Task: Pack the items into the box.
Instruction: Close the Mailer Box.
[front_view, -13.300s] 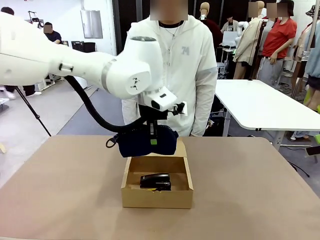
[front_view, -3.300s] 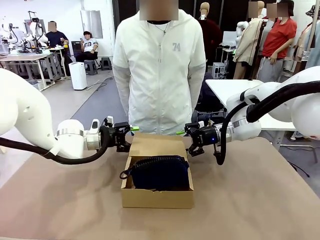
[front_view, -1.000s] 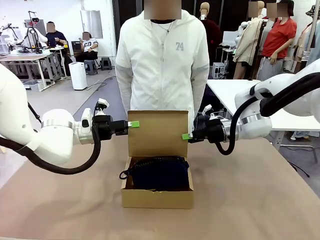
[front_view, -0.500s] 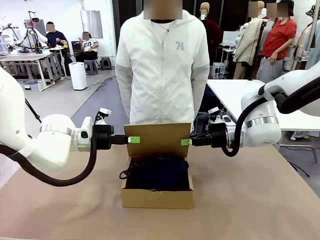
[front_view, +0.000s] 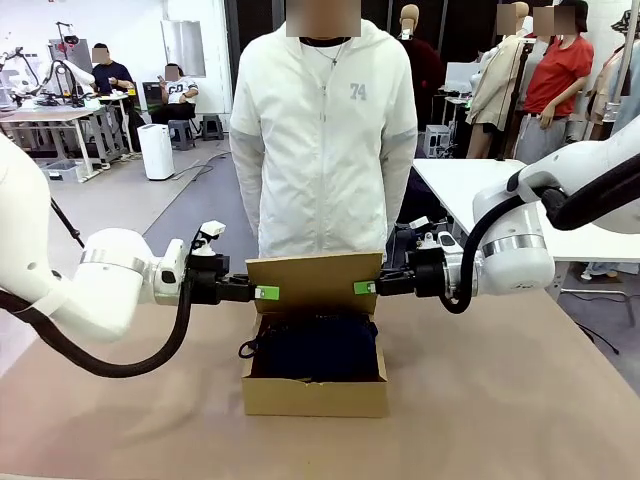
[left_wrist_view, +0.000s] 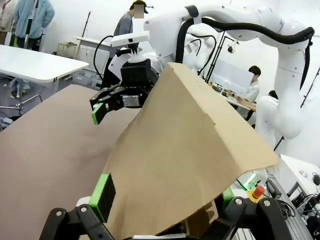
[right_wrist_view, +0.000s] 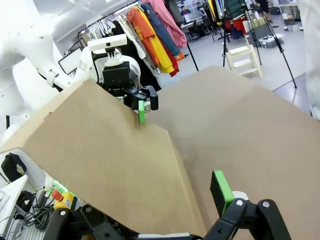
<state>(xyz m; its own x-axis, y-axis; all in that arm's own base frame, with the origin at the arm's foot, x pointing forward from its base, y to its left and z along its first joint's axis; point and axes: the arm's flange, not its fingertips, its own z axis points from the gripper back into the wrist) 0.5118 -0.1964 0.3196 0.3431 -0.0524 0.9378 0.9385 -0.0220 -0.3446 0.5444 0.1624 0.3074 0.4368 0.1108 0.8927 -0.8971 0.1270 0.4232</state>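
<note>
The brown cardboard box (front_view: 314, 398) sits mid-table with the navy pouch (front_view: 316, 346) lying inside it. Its loop hangs over the left wall. The hinged lid (front_view: 315, 279) leans forward over the opening, half lowered. My left gripper (front_view: 262, 292) is at the lid's left edge and my right gripper (front_view: 366, 287) at its right edge, both open. In the left wrist view the lid (left_wrist_view: 185, 150) slants between my wide-spread fingers (left_wrist_view: 104, 196). The right wrist view shows the lid (right_wrist_view: 110, 155) across my open gripper (right_wrist_view: 150, 210), one green pad (right_wrist_view: 221, 187) beside it.
A person in a white jacket (front_view: 322, 130) stands close behind the box at the table's far edge, arms down. Bare brown tabletop (front_view: 510, 400) lies on both sides and in front of the box. A white table (front_view: 520, 205) stands at the back right.
The lid has tipped from upright to leaning forward over the box. Both grippers have come lower and slightly inward with it, still open.
</note>
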